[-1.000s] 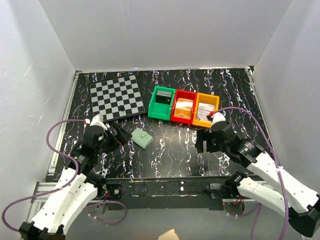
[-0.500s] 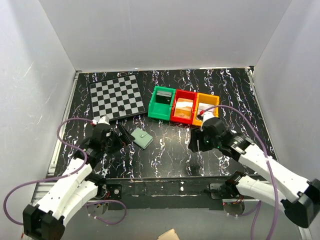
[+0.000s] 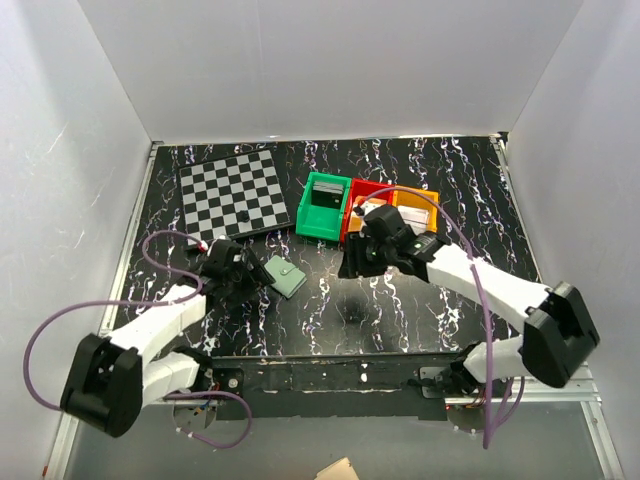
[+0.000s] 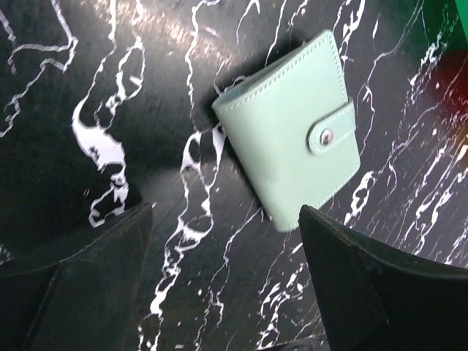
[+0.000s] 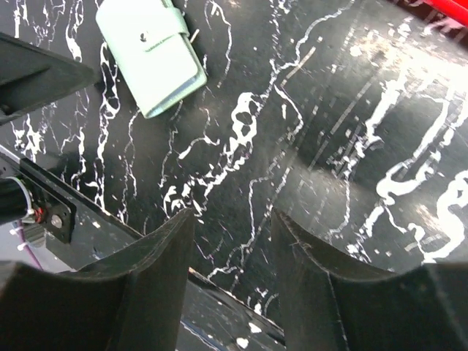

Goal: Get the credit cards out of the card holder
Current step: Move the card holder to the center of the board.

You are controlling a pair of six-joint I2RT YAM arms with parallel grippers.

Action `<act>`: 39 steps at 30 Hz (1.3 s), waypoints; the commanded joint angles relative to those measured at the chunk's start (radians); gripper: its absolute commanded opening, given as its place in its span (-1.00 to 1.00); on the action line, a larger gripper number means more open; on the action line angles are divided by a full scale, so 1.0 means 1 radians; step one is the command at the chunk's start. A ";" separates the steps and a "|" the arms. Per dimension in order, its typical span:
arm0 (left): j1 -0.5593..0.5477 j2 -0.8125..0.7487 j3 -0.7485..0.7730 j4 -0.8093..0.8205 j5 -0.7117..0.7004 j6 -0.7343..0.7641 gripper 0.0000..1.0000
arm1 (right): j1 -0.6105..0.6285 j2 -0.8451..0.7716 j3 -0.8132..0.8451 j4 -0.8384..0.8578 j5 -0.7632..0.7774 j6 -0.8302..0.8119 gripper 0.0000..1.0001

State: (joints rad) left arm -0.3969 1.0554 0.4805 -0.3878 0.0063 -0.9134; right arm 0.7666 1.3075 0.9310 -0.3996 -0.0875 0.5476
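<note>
The card holder (image 3: 285, 277) is a small sage-green wallet lying flat and closed on the black marbled table, its snap tab fastened. It fills the upper middle of the left wrist view (image 4: 292, 157) and shows at the top left of the right wrist view (image 5: 150, 58). The credit cards are hidden inside it. My left gripper (image 3: 249, 274) is just left of the holder, open (image 4: 225, 212), and one finger (image 4: 351, 285) is near the holder's lower corner. My right gripper (image 3: 350, 263) hovers to the holder's right, open (image 5: 232, 216) over bare table.
A checkered board (image 3: 232, 193) lies at the back left. A green bin (image 3: 323, 205), a red bin (image 3: 372, 192) and an orange bin (image 3: 418, 203) stand in a row behind the right gripper. The table's front edge (image 5: 66, 212) is close below.
Both arms have reached inward toward the card holder, the right one moving left from beside the orange bin. Both grippers' jaws have narrowed somewhat.
</note>
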 commanded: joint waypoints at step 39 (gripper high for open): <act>-0.166 0.315 0.152 0.170 0.103 0.134 0.18 | 0.017 0.157 0.020 0.091 -0.060 0.009 0.25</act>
State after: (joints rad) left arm -0.5606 1.4605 0.6662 -0.1810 0.1608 -0.7067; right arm 0.7811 1.4738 0.9066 -0.3435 -0.1734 0.5583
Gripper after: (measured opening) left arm 0.553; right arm 0.624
